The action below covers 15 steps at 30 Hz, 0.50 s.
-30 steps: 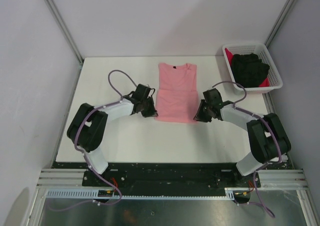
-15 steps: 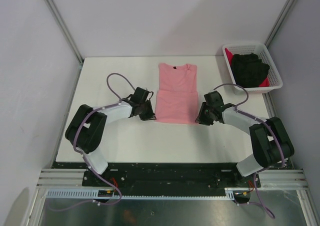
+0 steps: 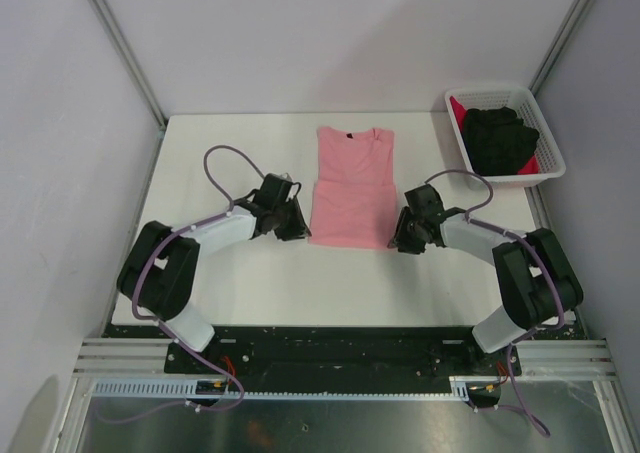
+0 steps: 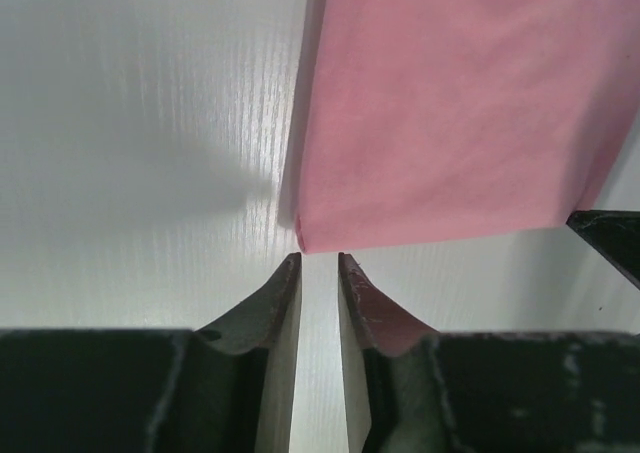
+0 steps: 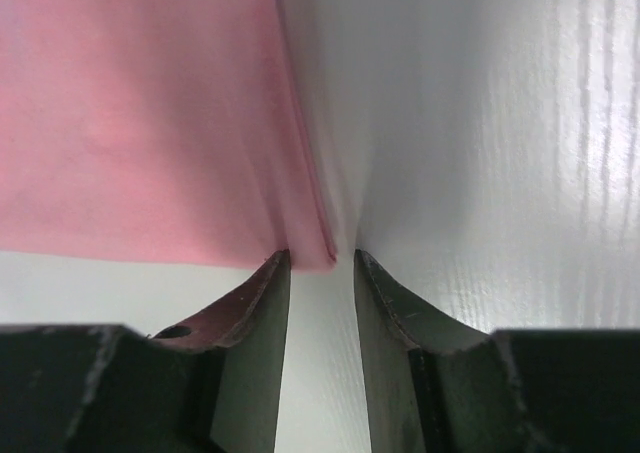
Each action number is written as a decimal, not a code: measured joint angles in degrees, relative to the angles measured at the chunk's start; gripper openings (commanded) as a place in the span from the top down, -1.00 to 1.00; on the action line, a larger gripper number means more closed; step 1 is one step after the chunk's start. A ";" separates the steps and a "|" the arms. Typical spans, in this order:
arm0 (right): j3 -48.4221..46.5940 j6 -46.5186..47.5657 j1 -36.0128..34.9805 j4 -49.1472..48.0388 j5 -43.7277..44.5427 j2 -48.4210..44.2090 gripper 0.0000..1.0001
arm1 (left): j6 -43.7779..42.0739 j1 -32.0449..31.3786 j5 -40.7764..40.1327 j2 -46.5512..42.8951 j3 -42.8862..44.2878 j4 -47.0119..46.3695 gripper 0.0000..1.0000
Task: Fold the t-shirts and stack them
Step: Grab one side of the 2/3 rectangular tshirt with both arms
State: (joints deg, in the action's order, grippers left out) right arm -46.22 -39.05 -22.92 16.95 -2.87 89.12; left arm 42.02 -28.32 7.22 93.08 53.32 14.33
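The salmon-pink t-shirt (image 3: 352, 185) lies flat in the middle of the table as a long narrow rectangle, its dark neck label at the far end. My left gripper (image 3: 298, 229) sits at its near left corner; in the left wrist view that pink corner (image 4: 305, 241) lies just beyond the left gripper (image 4: 319, 258), which is open a little with only table between the fingers. My right gripper (image 3: 399, 237) is at the near right corner, and in its wrist view the right gripper (image 5: 322, 255) is open with the shirt's corner (image 5: 318, 257) at the fingertips, ungripped. A black t-shirt (image 3: 500, 138) and a red t-shirt (image 3: 458, 108) are in the basket.
The white lattice basket (image 3: 548, 145) stands at the far right corner of the white table (image 3: 240, 283). Both arms lie low on the table on either side of the pink shirt. Grey walls and metal posts close in the back and sides.
Both grippers have opened and let go of the pink shirt's near corners. The left arm's elbow has swung out to the left; the shirt stays flat.
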 measured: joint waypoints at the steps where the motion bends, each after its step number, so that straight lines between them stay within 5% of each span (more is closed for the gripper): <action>1: 0.00 -0.15 -0.20 -0.17 -0.09 0.48 0.27 | 0.00 0.00 0.04 0.00 -0.09 0.09 0.46; 15: -0.02 -1.03 -1.25 -2.78 -0.07 1.73 0.58 | 0.00 0.13 1.18 6.23 1.01 -0.35 0.42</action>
State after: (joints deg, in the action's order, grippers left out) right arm -46.24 -40.07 -24.16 14.17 -2.94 90.85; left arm 42.02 -28.18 8.40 99.31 54.33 13.98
